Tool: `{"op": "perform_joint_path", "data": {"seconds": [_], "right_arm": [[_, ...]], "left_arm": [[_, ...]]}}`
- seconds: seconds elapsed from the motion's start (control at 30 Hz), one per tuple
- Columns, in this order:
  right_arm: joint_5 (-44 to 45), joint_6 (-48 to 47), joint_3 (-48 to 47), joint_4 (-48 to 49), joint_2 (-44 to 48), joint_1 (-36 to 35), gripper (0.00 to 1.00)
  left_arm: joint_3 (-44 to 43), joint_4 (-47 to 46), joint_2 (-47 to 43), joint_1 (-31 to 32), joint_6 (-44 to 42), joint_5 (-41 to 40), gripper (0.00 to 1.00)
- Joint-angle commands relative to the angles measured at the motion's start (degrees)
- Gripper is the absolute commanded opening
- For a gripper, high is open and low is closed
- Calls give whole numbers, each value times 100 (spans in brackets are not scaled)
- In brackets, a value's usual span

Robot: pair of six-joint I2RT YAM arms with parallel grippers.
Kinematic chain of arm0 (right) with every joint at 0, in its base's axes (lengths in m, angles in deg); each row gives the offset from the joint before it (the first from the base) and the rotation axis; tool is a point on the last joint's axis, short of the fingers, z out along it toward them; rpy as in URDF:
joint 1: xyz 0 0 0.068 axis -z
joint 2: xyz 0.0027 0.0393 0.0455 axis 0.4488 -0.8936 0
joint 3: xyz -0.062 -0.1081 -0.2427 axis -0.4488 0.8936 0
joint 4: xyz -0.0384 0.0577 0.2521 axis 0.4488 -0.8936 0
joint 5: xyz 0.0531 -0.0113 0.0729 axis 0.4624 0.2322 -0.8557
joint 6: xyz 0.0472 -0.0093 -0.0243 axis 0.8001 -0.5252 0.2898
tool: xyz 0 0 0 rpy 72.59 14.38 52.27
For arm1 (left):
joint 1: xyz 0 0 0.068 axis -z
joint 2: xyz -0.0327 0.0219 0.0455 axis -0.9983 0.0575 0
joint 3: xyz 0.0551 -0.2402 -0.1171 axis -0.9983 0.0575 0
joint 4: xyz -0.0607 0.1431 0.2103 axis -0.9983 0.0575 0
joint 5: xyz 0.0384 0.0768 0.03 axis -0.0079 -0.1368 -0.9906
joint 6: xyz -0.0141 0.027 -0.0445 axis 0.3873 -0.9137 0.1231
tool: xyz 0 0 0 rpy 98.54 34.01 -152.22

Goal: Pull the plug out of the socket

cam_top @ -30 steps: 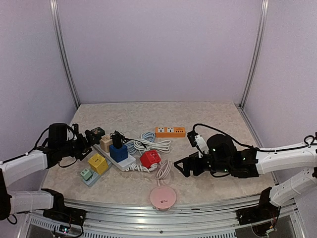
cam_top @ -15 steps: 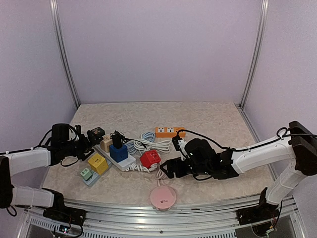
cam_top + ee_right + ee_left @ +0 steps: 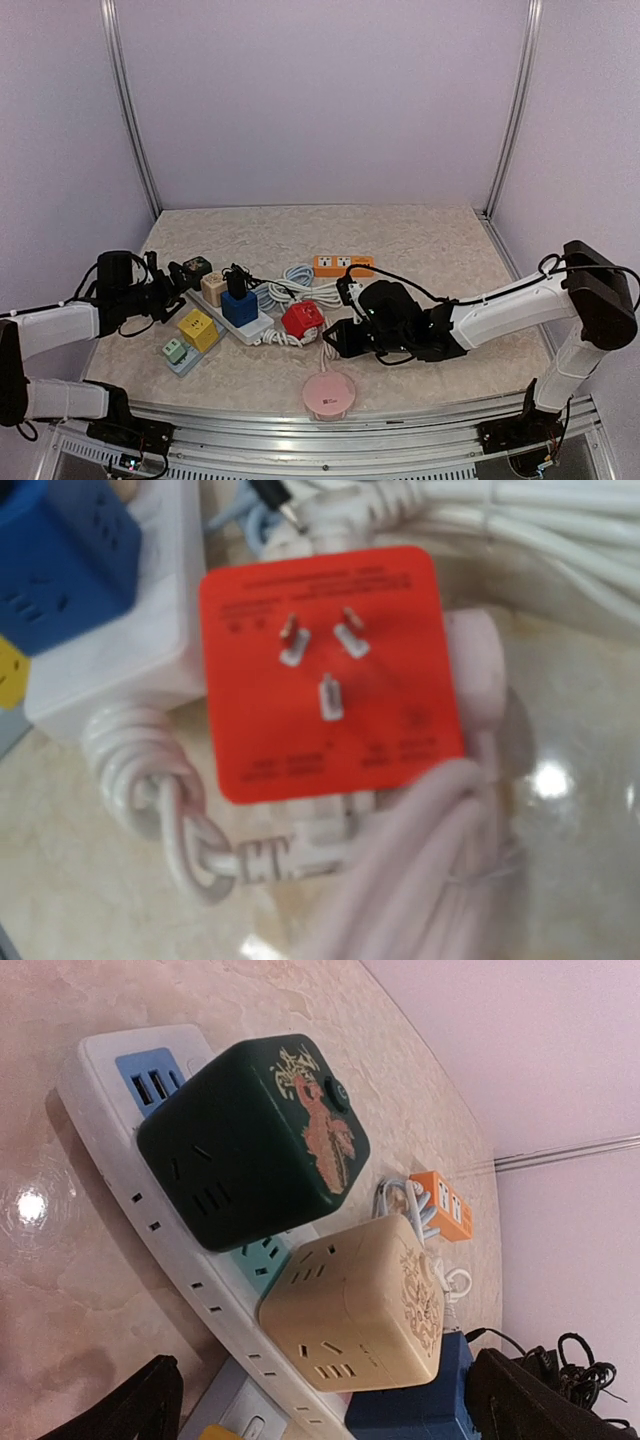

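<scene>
Nearest to my bases lies a smooth pink disc (image 3: 329,397), its thick pink cord (image 3: 400,880) looping up beside the red cube (image 3: 325,670). That cube is glossy plastic with rounded corners. It lies with its three metal pins (image 3: 330,695) facing up, so it sits in no socket. My right gripper (image 3: 335,338) hangs low just beside it. It is nearly closed, but I cannot tell on what, if anything.

Past the red cube a ribbed white cord (image 3: 170,810) curls off the end of the white strip (image 3: 95,1060). This is a long, hard plastic bar lying flat on the mottled stone-look table (image 3: 430,240). Three square blocks are seated in it in a row: a blue cube (image 3: 238,308) with a black plug (image 3: 236,281) on top, a matte tan cube (image 3: 360,1305), and at the end the green cube (image 3: 250,1140), dark, with a gold motif on one face.

I judge the green cube to be the plug I must pull. My left gripper (image 3: 178,277) is aimed straight at it, released, and one of its black fingers (image 3: 140,1410) shows at each side of the view, touching nothing.

Farthest off lies a small orange strip (image 3: 343,265).
</scene>
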State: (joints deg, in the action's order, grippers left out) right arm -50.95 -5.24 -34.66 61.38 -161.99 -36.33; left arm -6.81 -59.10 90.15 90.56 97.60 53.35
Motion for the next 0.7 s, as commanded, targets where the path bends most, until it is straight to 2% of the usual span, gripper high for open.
{"op": "perform_joint_path", "data": {"seconds": [0.0,0.07,0.27,0.43,0.67], "right_arm": [[426,295,-83,-94,-96,-50,0],[546,307,-21,-54,37,-44,0],[832,-344,-94,-564,482,130,0],[172,-1047,-253,-1060,634,785,0],[9,-1800,-390,-1583,607,1475,0]], "left_arm": [[102,-10,-173,-338,-111,455,99],[16,173,-167,-594,-196,580,99],[-304,732,-347,-615,-480,614,99],[-286,817,-712,-615,-474,695,99],[-331,1200,-862,-606,-738,1040,99]]}}
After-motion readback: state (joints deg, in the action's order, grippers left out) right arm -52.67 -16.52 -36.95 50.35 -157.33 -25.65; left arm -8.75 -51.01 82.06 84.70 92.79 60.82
